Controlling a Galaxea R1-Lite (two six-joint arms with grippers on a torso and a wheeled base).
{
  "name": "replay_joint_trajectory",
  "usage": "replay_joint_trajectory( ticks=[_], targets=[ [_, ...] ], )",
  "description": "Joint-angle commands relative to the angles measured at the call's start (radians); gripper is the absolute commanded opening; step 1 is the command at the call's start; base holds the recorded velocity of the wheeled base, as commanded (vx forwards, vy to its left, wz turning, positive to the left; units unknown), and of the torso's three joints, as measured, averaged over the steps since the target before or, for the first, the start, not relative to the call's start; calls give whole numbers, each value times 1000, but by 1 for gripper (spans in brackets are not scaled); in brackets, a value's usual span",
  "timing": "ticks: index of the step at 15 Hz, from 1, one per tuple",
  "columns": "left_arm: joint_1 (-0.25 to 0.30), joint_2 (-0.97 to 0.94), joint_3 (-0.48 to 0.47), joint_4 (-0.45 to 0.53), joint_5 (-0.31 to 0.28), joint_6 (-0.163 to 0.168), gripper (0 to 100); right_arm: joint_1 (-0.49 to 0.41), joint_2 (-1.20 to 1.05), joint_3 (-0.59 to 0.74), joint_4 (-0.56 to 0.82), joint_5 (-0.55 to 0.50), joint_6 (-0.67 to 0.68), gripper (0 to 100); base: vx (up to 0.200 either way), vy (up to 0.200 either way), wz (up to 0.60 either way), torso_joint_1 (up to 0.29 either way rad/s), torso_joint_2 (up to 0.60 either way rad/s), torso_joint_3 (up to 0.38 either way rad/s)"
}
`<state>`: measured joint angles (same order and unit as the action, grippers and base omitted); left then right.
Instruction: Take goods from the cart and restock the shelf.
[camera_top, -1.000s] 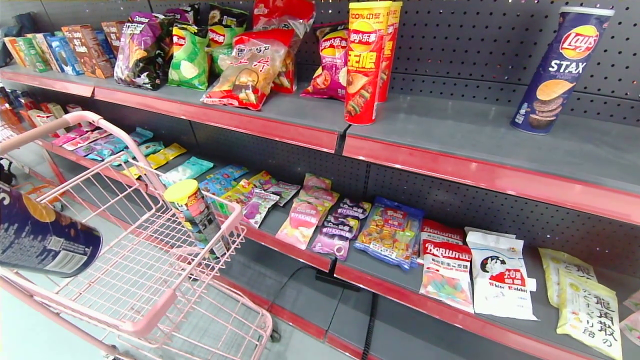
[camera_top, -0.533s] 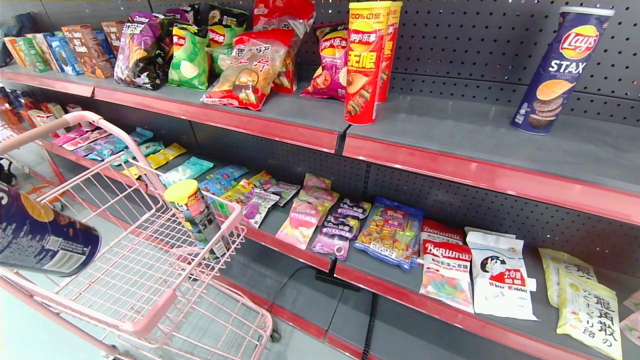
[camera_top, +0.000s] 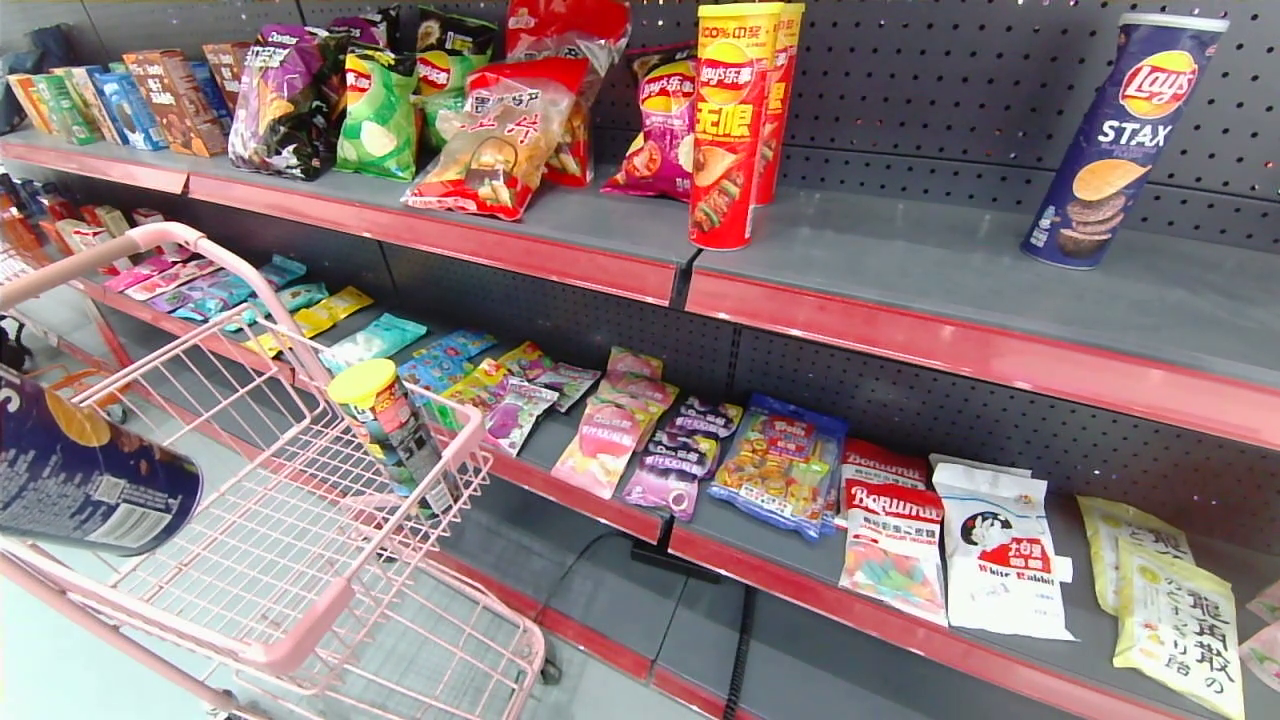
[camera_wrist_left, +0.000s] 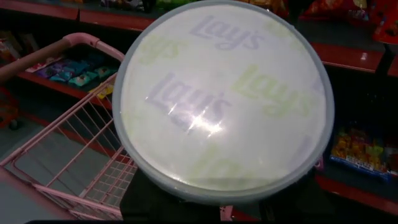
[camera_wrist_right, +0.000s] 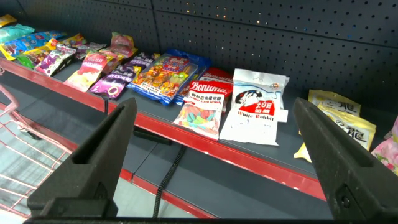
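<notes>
while the left gripper (camera_wrist_left: 205, 211) clasps a navy cylindrical tube (camera_top: 90, 480), right gripper (camera_wrist_right: 217, 162) splayed wide, pink wire cart (camera_top: 300, 645)

Head camera overlooks shelf (camera_top: 880, 250) and cart (camera_top: 290, 645); wrist cameras face its lower tier, the left close behind its held can (camera_wrist_left: 224, 99).

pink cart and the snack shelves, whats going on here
A robot is restocking snack shelves from a pink cart. It holds a dark blue chip can over the cart's near side, lid toward the left wrist camera. A yellow-lidded can sits in the cart. The right gripper hangs open and empty near the lower candy shelf. A matching blue can stands on the top shelf.
</notes>
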<state>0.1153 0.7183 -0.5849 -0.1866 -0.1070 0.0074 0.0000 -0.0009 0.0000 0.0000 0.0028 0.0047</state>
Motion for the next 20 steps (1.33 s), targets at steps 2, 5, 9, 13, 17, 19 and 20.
replay_joint_trajectory(
  ticks=[2,5,9,13,17,19,20],
  targets=[
    [-2,3,-1,-1,0,0,0,0,1,0,0,0,0,100,0,0,0,0,0,0],
    [-2,1,0,-1,0,0,0,0,1,0,0,0,0,100,0,0,0,0,0,0],
    [-2,1,0,-1,0,0,0,0,1,0,0,0,0,100,0,0,0,0,0,0],
    [-2,0,2,-1,-25,0,0,0,1,0,0,0,0,100,0,0,0,0,0,0],
    [-2,-34,14,1,-60,0,0,0,1,0,0,0,0,100,0,0,0,0,0,0],
    [-2,-60,36,1,-86,0,0,0,1,0,0,0,0,100,0,0,0,0,0,0],
    [-2,-74,43,1,-99,5,0,0,1,0,0,0,0,100,0,0,0,0,0,0]
  ],
)
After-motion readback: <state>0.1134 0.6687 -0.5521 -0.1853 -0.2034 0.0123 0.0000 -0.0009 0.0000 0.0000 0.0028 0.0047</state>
